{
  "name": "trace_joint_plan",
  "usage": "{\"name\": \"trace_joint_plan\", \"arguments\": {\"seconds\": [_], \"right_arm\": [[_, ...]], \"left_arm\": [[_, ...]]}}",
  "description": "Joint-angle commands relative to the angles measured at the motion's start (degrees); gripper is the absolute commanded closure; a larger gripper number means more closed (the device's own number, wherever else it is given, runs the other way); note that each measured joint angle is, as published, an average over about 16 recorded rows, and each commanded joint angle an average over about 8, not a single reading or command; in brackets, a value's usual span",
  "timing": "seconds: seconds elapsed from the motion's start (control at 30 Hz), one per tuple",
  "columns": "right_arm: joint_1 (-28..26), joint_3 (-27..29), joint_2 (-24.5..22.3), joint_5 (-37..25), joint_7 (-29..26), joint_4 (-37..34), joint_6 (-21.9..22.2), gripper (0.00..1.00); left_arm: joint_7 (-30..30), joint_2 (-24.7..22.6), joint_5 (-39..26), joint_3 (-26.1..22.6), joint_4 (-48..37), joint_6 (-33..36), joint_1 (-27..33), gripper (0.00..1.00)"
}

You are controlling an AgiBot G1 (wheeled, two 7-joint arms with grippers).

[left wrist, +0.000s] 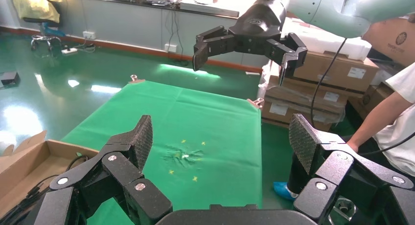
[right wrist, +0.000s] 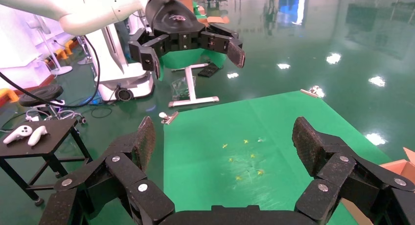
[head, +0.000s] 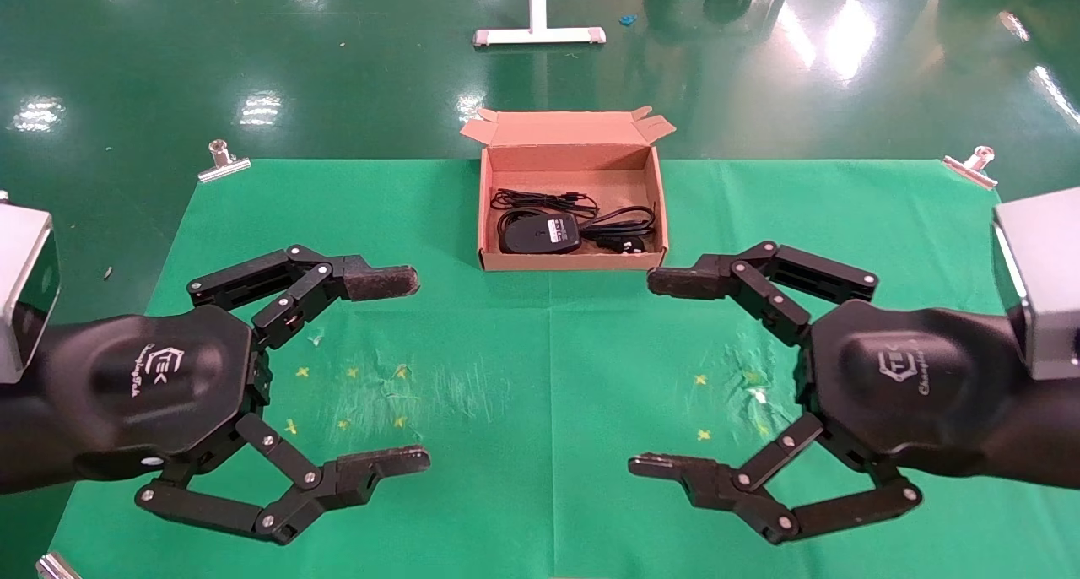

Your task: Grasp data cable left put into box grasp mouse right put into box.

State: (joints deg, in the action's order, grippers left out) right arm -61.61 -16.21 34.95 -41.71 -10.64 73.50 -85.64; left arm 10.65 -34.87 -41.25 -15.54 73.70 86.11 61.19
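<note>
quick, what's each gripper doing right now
Left gripper: open, holding nothing, above the green cloth.
Right gripper: open, holding nothing, above the same cloth.

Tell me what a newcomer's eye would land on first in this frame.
The two big black grippers, left and right, dominate the foreground, both wide open and empty, facing each other above the green mat. Next comes the open box at the mat's far edge, centred between them, with the mouse, label up, and the cable already lying inside.
</note>
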Motion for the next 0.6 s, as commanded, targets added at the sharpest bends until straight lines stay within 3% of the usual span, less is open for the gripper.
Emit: {"name": "trace_joint_plan", "arguments": {"seconds": [0.03,0.6], "right_arm": [[0.0,0.0,0.0,0.0,0.0,0.0,0.0,0.00],[0.0,0.0,0.0,0.0,0.0,0.0,0.0,0.00]], "left_arm": [[0.0,0.0,-0.2,-0.1,0.0,-0.1,0.1,0.00],[0.1,-0.1,-0.7,-0.5,-0.1,-0.5,0.4,0.00]]}}
